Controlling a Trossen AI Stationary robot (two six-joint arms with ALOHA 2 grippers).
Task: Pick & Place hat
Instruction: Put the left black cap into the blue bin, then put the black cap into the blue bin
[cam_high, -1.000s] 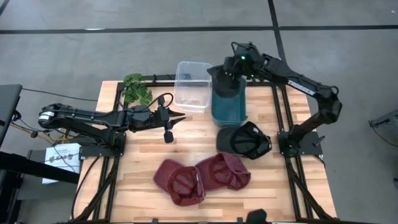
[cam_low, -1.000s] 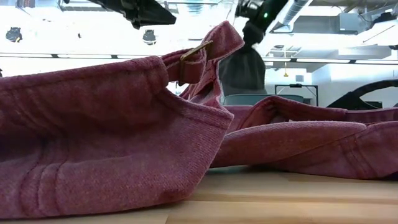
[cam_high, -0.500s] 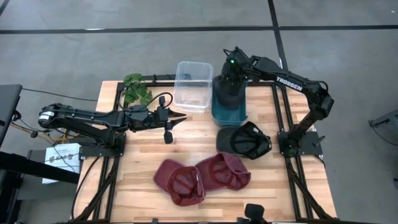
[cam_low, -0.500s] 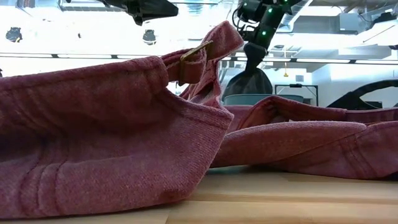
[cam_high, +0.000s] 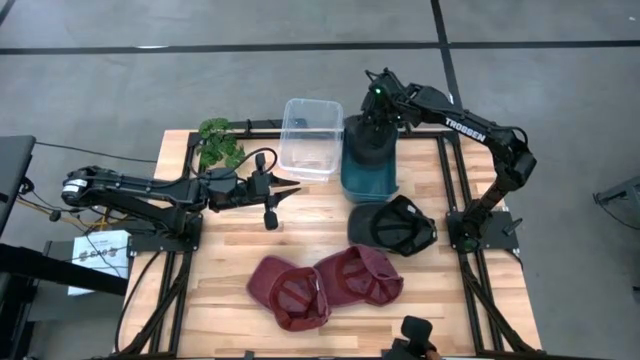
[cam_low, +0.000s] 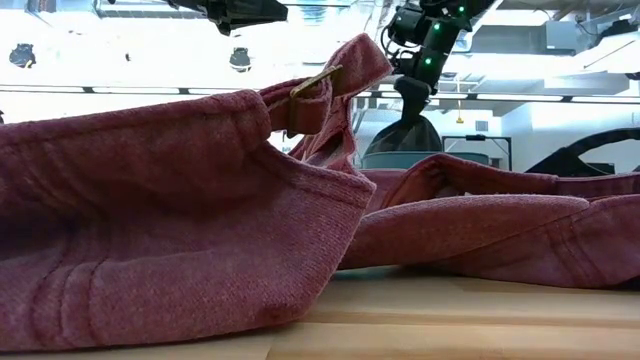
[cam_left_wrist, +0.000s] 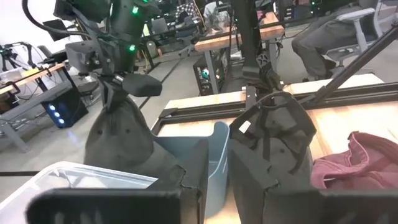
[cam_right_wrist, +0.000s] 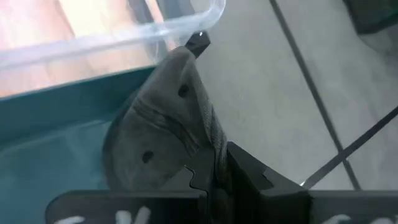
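Nearest the front edge of the table (cam_high: 230, 240) lie two red hats (cam_high: 325, 285), touching each other. A little farther back a black hat (cam_high: 392, 226) lies flat on the wood.

Farther still stands the blue bin (cam_high: 368, 165), next to a clear box (cam_high: 308, 140). The right gripper (cam_high: 373, 118) hangs right over the bin. Its fingers are pinched together on a grey hat (cam_right_wrist: 165, 127). The hat dangles straight down from the pinch, its long way up and down, with its low end already inside the bin's walls. It looks like it hangs near the back wall, but the view from above hides just how deep it sits.

So the hat is below the gripper and the bin is below the hat. I think the drop only needs the fingers to let go.

The left gripper (cam_high: 272, 190) waits over the table's left side, well away from the bin, holding nothing, its fingers a little apart. The right arm is far nearer.
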